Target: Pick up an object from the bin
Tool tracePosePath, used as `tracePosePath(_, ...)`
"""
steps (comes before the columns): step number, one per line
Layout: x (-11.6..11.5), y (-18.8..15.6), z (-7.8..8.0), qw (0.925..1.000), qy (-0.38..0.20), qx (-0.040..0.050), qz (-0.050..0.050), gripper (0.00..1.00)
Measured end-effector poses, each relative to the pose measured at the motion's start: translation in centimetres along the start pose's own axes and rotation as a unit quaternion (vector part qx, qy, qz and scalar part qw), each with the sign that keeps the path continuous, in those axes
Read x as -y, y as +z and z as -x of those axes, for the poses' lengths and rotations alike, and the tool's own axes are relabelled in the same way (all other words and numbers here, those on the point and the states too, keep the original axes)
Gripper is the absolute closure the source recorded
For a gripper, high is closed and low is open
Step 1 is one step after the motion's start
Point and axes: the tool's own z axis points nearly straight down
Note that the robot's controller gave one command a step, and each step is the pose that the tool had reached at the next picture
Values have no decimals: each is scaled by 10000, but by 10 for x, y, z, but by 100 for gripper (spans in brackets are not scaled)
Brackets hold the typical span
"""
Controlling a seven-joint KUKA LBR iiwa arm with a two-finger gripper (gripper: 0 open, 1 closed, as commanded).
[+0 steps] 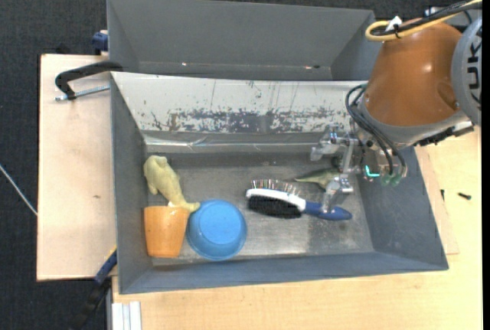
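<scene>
brush (pixel 285 204), white-bodied with black bristles, metal pins and a blue handle, lies on the bin (pixel 230 37) floor; gripper (pixel 337 192) hangs over its handle end. grip state: cannot tell.

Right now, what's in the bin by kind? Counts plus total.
Brush: 1
Bowl: 1
Cup: 1
Toy: 1
Greenish thing, kind unclear: 1
Total: 5

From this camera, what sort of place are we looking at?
Probably a lab bin-picking test rig, not a home: a grey metal bin holding a few mismatched items (brush, blue bowl, orange cup), with the arm's gripper down at the brush's blue handle.
</scene>
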Motion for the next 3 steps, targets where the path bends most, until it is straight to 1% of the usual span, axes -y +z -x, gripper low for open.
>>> tracePosePath(1,2,130,8,9997,257,59,3,0)
tracePosePath(2,3,125,10,9996,259,76,-1,100)
tracePosePath(3,5,-10,33,9999,42,95,-8,100)
